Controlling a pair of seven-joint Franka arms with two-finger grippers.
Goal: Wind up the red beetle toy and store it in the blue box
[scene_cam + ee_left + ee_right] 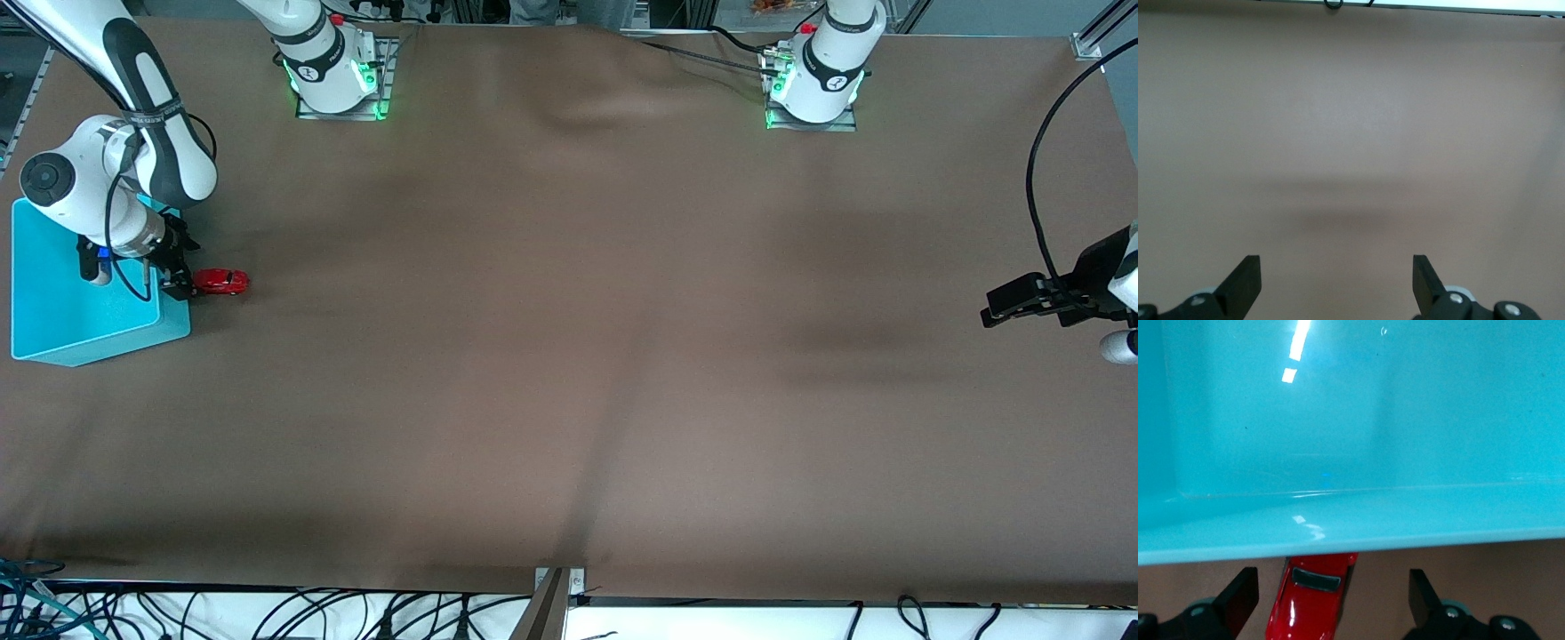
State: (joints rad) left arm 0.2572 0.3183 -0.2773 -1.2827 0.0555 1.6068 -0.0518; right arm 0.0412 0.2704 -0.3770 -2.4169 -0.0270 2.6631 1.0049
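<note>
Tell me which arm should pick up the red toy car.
Right. Its open claw hangs right over the toy car beside the blue box. The left claw waits, open, at the table's other end.

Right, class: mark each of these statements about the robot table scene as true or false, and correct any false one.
1. The small glossy red beetle toy car lies inside the bright turquoise plastic box. False: it sits on the brown tablecloth beside the box.
2. The right gripper is open, over the toy by the box wall. True.
3. The left gripper holds the toy. False: it is open and empty, waiting at the left arm's end of the table.
4. The box holds nothing that shows. True.
</note>
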